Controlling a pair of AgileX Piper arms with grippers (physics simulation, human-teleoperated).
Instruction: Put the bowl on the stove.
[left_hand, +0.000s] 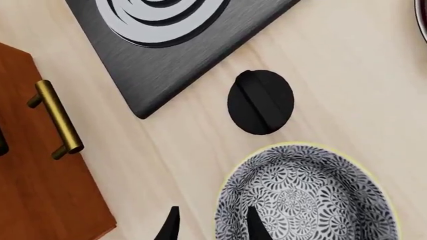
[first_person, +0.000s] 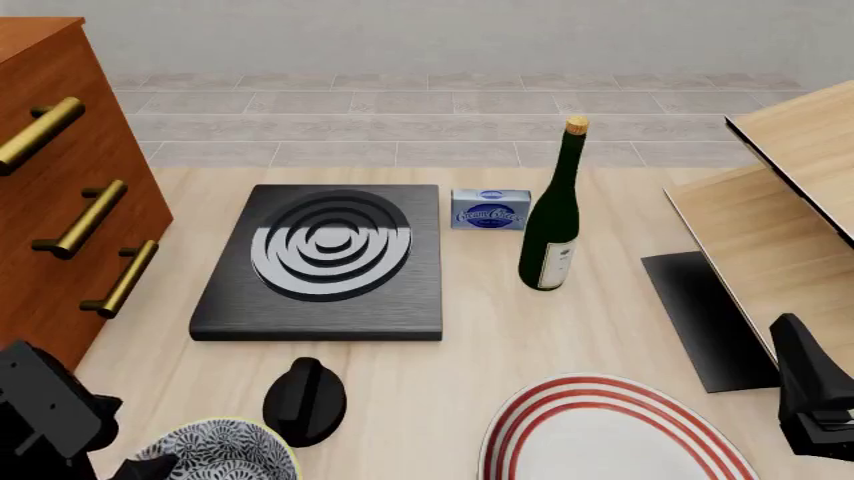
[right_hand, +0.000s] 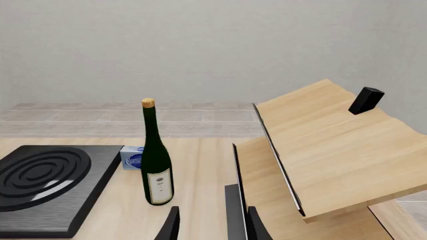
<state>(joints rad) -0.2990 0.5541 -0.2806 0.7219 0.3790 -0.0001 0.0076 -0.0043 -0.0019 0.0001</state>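
Left gripper (left_hand: 210, 225) spread, straddling the bowl's (left_hand: 307, 197) left rim for a wall pinch, probably no contact yet. Bowl sits near-left, beside the knob (first_person: 306, 398); stove (first_person: 324, 262) farther. Right gripper (right_hand: 210, 225) parked, fingers apart.

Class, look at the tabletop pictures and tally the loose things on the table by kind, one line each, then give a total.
Bowl: 1
Plate: 1
Bottle: 1
Stove: 1
Knob: 1
Small blue box: 1
Total: 6
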